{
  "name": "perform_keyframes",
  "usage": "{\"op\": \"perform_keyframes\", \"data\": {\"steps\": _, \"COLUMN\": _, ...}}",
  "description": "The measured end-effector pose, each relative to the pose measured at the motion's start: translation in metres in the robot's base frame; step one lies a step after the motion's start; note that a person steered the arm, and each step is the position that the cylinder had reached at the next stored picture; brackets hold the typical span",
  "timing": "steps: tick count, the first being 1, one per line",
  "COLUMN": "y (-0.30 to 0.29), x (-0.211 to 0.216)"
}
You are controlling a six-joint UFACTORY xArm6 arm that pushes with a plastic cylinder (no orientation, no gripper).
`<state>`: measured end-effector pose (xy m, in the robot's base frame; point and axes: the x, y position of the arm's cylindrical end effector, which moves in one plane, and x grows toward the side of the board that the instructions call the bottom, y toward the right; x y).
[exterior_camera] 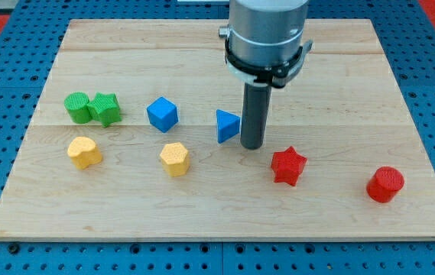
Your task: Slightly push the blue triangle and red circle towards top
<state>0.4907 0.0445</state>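
My tip (251, 146) just right of blue triangle (228, 125).

Arm (267, 30) cut off by view's top; blue triangle (227, 125) right corner visible just left of rod.

Green cylinder (76, 107) touching green star (106, 108) near left edge, blue cube (162, 114), yellow heart (84, 152), yellow hexagon (175, 159), red star (288, 166) toward bottom edge

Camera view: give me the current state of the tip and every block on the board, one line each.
My tip: on the board, just right of the blue triangle, very close.
Blue triangle: mid-board.
Red circle: alone at lower right, far from the tip.
Red star: below and right of the tip, apart.
Blue cube: left of the triangle, apart.
Green circle and green star: side by side, touching.
Yellow heart, yellow hexagon: separate.
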Motion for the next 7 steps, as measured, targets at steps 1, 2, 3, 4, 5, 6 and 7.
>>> {"op": "perform_keyframes", "data": {"steps": 1, "y": -0.017, "x": 0.006}}
{"op": "perform_keyframes", "data": {"steps": 2, "y": -0.033, "x": -0.017}}
{"op": "perform_keyframes", "data": {"steps": 3, "y": -0.024, "x": -0.019}}
{"op": "perform_keyframes", "data": {"steps": 4, "y": -0.023, "x": -0.030}}
{"op": "perform_keyframes", "data": {"steps": 5, "y": -0.023, "x": -0.040}}
{"op": "perform_keyframes", "data": {"steps": 6, "y": -0.012, "x": -0.039}}
{"op": "perform_keyframes", "data": {"steps": 7, "y": 0.072, "x": -0.039}}
